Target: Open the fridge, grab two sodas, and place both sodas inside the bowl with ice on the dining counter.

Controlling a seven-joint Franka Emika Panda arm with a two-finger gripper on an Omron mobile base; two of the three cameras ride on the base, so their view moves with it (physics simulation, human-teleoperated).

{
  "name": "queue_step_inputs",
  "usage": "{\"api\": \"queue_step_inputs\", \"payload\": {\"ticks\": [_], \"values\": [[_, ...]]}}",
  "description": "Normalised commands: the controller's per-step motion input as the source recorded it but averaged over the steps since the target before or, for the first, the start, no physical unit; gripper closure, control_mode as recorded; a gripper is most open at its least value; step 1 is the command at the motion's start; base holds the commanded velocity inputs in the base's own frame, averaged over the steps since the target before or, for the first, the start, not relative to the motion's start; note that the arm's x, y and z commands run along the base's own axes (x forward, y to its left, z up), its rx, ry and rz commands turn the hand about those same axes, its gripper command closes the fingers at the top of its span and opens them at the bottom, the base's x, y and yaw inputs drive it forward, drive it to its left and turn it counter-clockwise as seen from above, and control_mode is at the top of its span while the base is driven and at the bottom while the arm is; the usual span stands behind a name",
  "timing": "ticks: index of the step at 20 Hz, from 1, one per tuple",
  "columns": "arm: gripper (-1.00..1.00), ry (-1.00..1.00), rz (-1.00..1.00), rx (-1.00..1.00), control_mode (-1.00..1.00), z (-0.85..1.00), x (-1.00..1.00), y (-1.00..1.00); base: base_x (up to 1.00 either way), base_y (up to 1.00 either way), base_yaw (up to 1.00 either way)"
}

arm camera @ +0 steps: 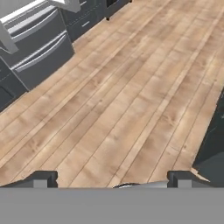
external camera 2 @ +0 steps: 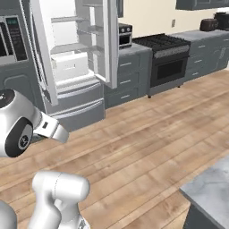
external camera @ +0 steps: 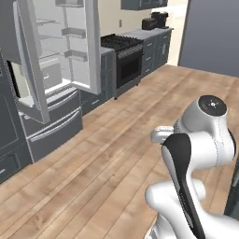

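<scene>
Standing wide open across the room, the fridge (external camera: pixel 56 60) has both upper doors swung out and its white shelves on show, so the first job looks ticked off. No cans are visible on those shelves from this range, too small to pick out, and nothing red sits between the fingers either, so both sodas, by my reading, remain to be fetched and dropped in the bowl.

Now the arm: it's folded up tight over the base, elbow high, wrist tucked in, the hand angled down at the wooden floor (arm camera: pixel 131 96). The gripper (arm camera: pixel 113 178) has its two dark fingertips spread as far apart as they go, nothing pinched, bare planks showing through the gap.

From the tool's point of view the fridge lies far ahead and off to the upper left, its grey lower drawers (arm camera: pixel 37 48) catching the corner of the hand view. The stove (external camera 2: pixel 167 62) sits further along that same wall of cabinets. Close by the tool on the other side, a corner of the marble dining counter (external camera 2: pixel 210 188) pokes in.
</scene>
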Motion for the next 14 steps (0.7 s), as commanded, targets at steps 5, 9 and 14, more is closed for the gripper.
{"api": "queue_step_inputs", "payload": {"ticks": [5,9,14], "values": [[-1.00,0.00,0.00,0.00,1.00,0.00,0.00,0.00,1.00,0.26,-0.11],[-1.00,0.00,0.00,0.00,1.00,0.00,0.00,0.00,1.00,0.13,-0.02],[-1.00,0.00,0.00,0.00,1.00,0.00,0.00,0.00,1.00,0.00,0.07]]}}
